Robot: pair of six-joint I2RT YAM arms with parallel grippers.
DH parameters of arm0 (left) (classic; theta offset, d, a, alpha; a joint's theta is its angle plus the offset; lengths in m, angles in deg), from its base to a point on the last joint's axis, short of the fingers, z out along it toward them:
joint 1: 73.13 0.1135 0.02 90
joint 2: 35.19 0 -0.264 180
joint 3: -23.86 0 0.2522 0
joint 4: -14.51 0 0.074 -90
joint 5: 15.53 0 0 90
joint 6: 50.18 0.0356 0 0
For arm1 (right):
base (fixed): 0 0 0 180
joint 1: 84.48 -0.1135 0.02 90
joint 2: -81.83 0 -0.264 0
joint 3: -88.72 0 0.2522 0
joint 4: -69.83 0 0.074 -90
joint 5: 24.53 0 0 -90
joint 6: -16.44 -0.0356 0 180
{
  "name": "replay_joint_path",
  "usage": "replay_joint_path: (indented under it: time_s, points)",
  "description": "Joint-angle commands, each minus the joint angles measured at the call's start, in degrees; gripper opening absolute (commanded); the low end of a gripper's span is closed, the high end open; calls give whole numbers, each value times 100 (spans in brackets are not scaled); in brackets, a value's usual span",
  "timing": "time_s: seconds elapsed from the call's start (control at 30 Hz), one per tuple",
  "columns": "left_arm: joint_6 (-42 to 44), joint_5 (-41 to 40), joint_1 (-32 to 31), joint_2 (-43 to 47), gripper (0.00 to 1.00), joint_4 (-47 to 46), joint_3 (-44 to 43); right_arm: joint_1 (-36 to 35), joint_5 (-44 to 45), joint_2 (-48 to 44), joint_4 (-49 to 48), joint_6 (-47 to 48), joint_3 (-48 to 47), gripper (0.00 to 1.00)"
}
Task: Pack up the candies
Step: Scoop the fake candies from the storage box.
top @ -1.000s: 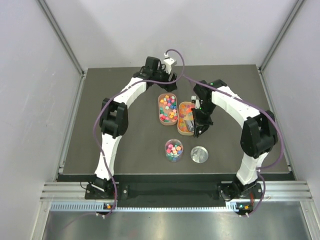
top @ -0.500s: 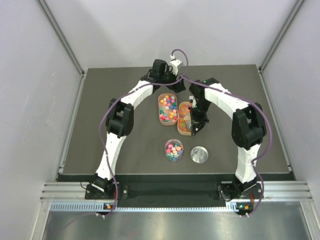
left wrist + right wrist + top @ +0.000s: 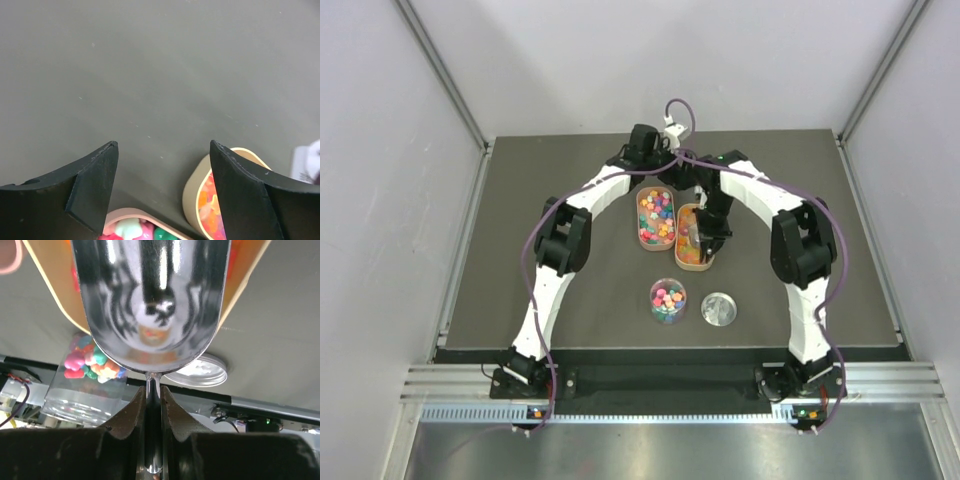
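Candies (image 3: 658,214) lie heaped in a pink oval tray (image 3: 639,222) at the middle of the worktop (image 3: 490,250). More fill the orange oval tray (image 3: 678,242) touching its right side, and more sit in the clear jar (image 3: 668,300) nearer the arm bases. A round metal lid (image 3: 719,309) lies flat just right of the jar. The right gripper (image 3: 153,392) has its jaws clamped on the thin handle of a metal scoop (image 3: 150,300), with the bowl over the orange tray; contact with the sweets cannot be told. The left gripper (image 3: 163,150) has its jaws wide apart, holding nothing, over bare worktop at the far ends of both trays. Against one second ago, the left gripper has shifted right along the far side. The right arm's elbow has swung inward, carrying the scoop from the tray's near end toward its middle. Trays, jar and lid lie as before.
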Motion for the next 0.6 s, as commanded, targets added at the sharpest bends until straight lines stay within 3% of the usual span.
replay_joint_path:
  time_s: [0.0, 0.57]
  points:
    - [-48, 355, -244, -69, 78, -343, 180, 40, 274, 350, 177, 37, -476, 0]
    - [-92, 567, -244, 124, 75, -449, 664, 84, 889, 1115, -95, 134, -1399, 0]
